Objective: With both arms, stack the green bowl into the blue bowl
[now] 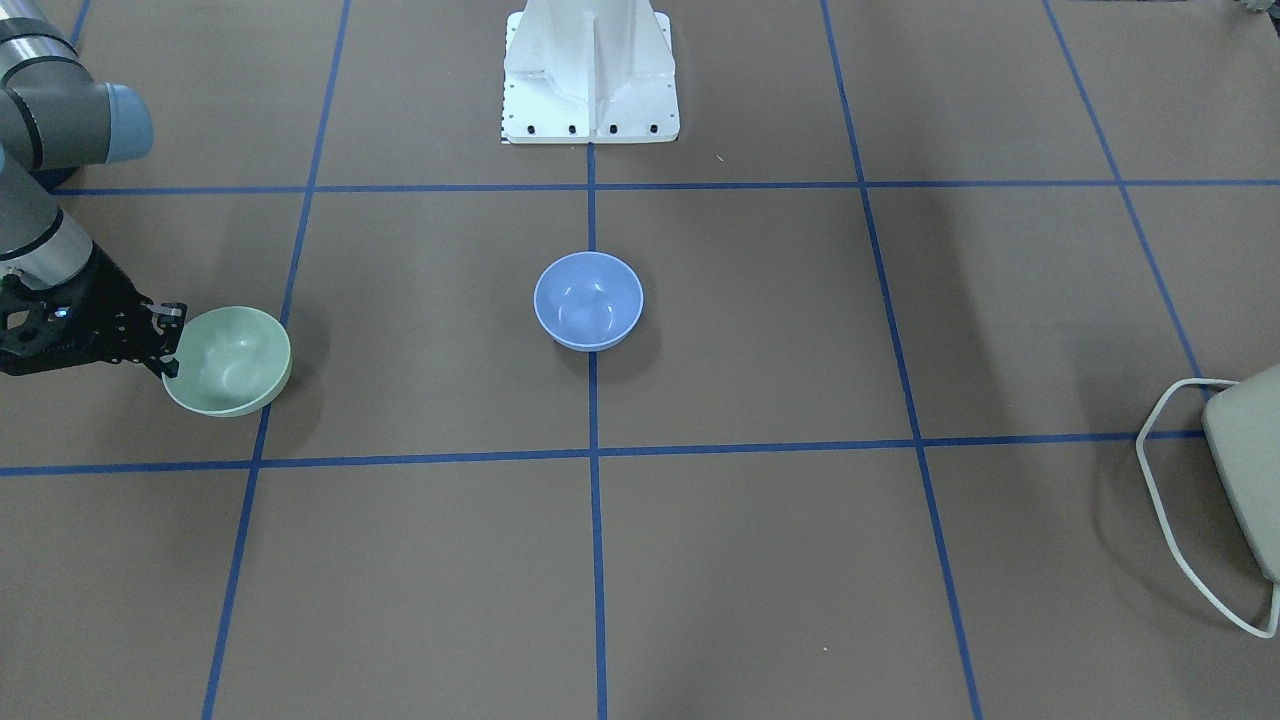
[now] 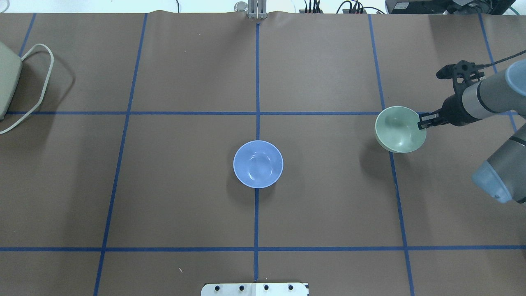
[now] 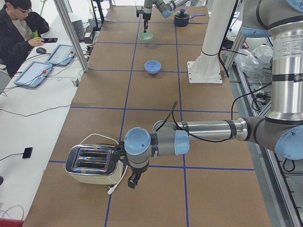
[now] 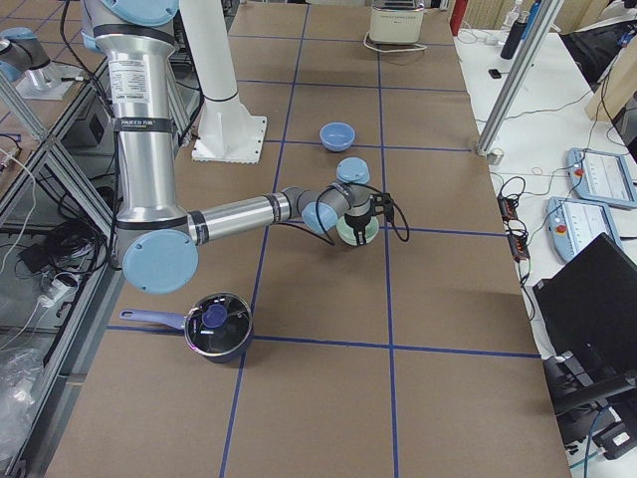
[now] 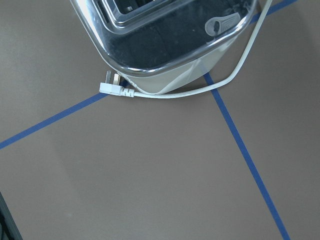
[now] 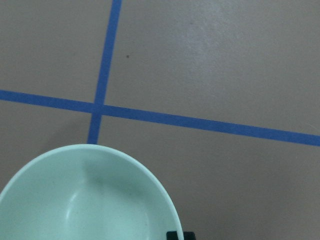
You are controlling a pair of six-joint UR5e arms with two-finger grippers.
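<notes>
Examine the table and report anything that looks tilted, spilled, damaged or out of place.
Only the green bowl stands out: it hangs tilted, pinched at its rim by the right claw, with its shadow offset on the table. The blue bowl sits upright. Nothing spilled or broken shows.

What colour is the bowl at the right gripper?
The green bowl at the right gripper is plain pale mint, clearest in the overhead view.
</notes>
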